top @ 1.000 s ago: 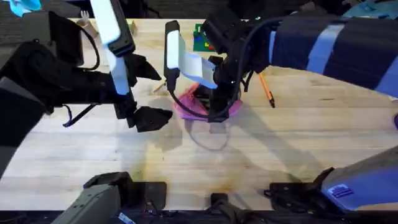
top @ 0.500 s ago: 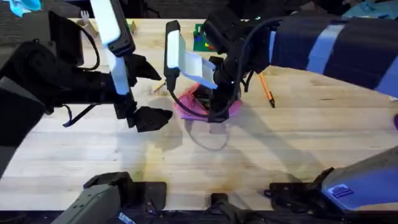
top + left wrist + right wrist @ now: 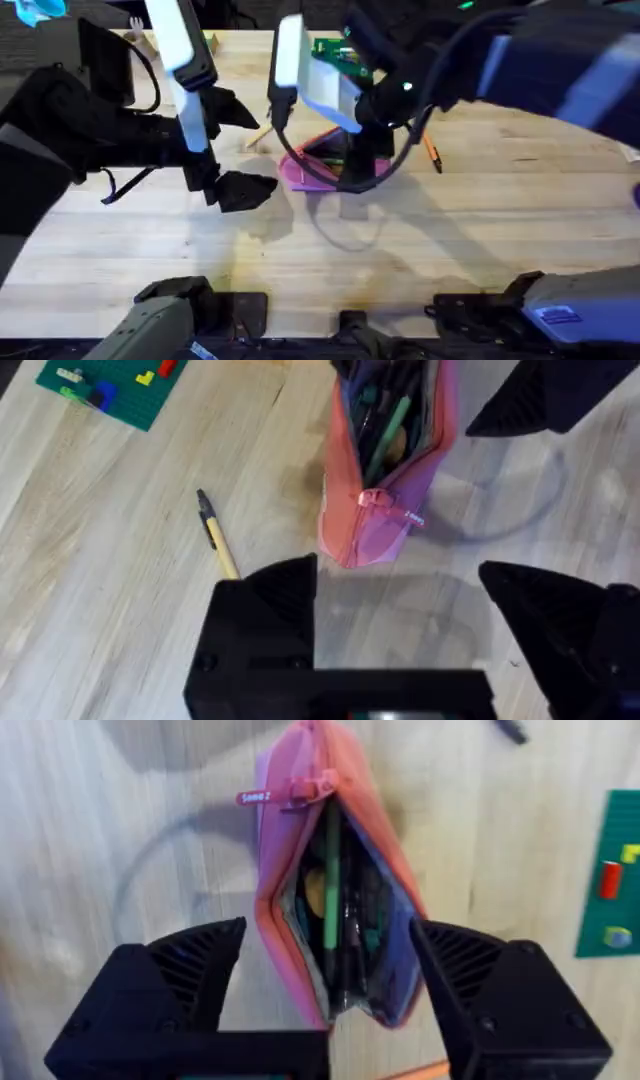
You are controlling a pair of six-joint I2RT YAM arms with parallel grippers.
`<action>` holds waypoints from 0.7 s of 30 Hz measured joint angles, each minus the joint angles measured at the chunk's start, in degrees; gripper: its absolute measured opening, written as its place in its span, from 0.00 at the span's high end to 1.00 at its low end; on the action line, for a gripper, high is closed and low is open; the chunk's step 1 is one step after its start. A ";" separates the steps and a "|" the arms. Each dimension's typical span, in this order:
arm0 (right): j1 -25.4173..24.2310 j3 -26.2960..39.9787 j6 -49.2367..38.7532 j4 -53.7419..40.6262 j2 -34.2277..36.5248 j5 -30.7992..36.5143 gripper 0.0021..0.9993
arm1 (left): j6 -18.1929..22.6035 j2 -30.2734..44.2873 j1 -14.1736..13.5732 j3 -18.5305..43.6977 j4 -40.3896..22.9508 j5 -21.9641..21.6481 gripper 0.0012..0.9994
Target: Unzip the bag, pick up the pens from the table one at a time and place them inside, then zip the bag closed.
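Pink and unzipped, the bag (image 3: pixel 330 890) lies on the table (image 3: pixel 480 240) directly ahead of my right gripper (image 3: pixel 325 982), its mouth gaping between the two spread fingers; I see no contact between the black pads and the fabric, and bare wood shows outside each finger. Inside the purple lining I can make out a green stick and some darker items, too crowded to tell apart. The zipper pull (image 3: pixel 292 791) with its small tag sits at the bag's far end from these jaws. Beyond the right finger, the edge of the green board (image 3: pixel 610 880) shows, well apart from the bag's side. From my left gripper (image 3: pixel 400 615), whose jaws also stand wide apart and hold nothing, the bag's zipper end points toward the gap between the fingers, a short stretch of open wood between. The tan pen (image 3: pixel 215 538) with its black end lies just ahead of one left finger and beside the bag, not touching it. In the overhead view the orange pen (image 3: pixel 430 150) rests on the near side of the right arm, well clear of the bag (image 3: pixel 310 170), and the near half of the table is open plank.
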 joint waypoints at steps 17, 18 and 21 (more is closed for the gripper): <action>-8.34 0.00 20.87 -0.71 -18.78 -0.24 0.00 | 0.00 0.00 0.00 0.02 0.00 0.00 0.01; -12.64 0.00 24.16 -1.99 -20.89 -0.26 0.00 | 0.00 -0.02 0.00 0.00 0.00 0.00 0.01; -17.55 0.00 27.53 -3.43 -22.30 -0.44 0.00 | 0.00 0.00 0.00 0.00 0.00 0.00 0.01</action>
